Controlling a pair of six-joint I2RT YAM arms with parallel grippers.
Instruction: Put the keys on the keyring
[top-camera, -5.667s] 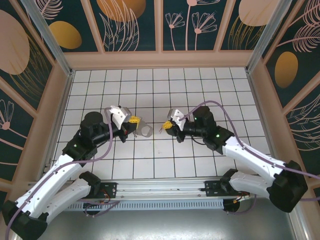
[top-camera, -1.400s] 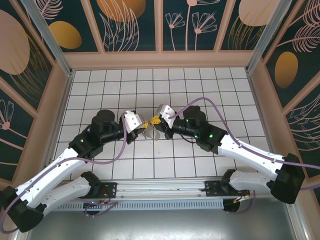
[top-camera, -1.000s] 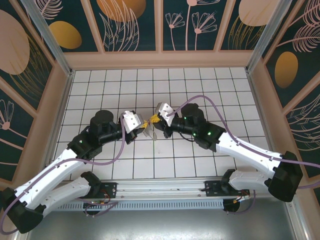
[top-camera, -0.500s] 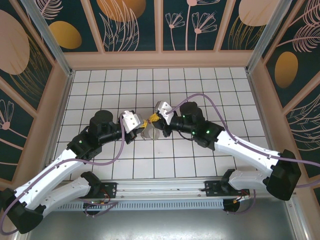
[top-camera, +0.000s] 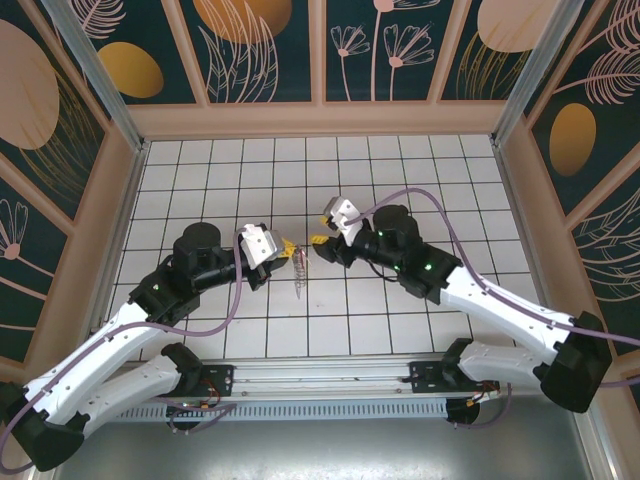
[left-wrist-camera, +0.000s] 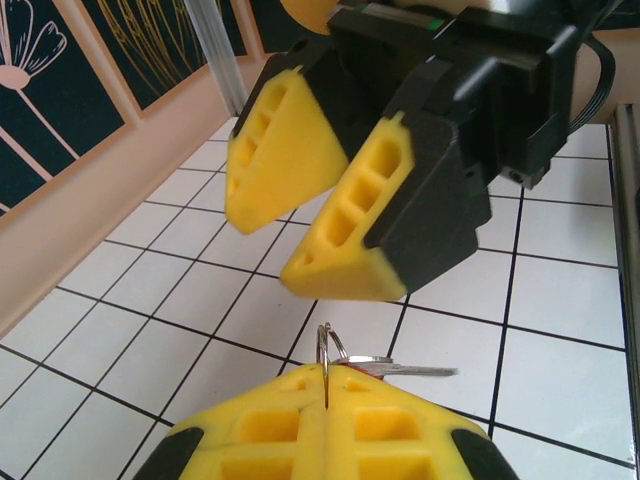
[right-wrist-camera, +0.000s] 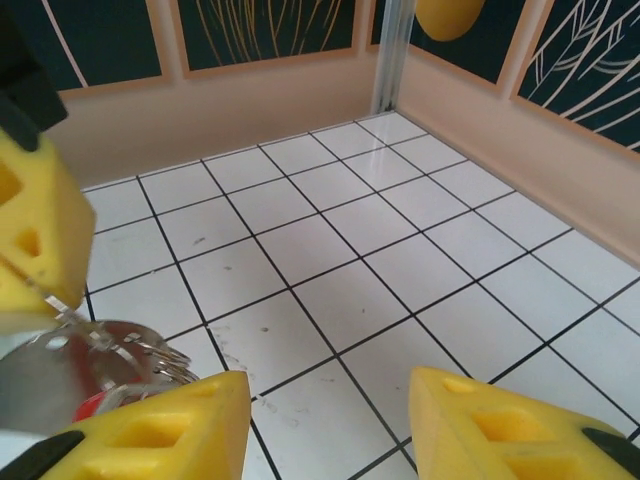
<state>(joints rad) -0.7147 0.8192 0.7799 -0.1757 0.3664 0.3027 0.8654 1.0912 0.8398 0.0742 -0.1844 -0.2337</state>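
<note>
**Operator:** State of the left claw (left-wrist-camera: 325, 380)?

**Technician:** Clenched. Its yellow fingers (left-wrist-camera: 260, 425) meet flat, and the thin wire of the keyring (left-wrist-camera: 327, 345) is pinched between them at the seam.

**Operator:** Position of the task's parts relative to the left claw?

**Technician:** The keyring juts out just beyond the tips. In the top view it hangs below and slightly right of the left claw. The keys (left-wrist-camera: 398, 371) lie against the ring, just past the left claw's tips, with the red head beside the loop and the silvery blade pointing right. They appear threaded on, but the joint itself is too small to confirm.

**Operator:** The right claw (right-wrist-camera: 330, 420)?

**Technician:** Released, nothing between its fingers. It faces the left claw from close by, apart from the ring.

**Operator:** The surface (top-camera: 400, 180)?

**Technician:** White tiles beneath the left claw. The ring's lower end does not touch them.

**Operator:** Handling notes?

**Technician:** Judged light, stiff and slick. Bare metal on foam pads can pivot or slip, and the key is likely to swing freely. Grip the ring across its wire on the plain side, away from the key. Take the key by its red head, not the blade.
</note>
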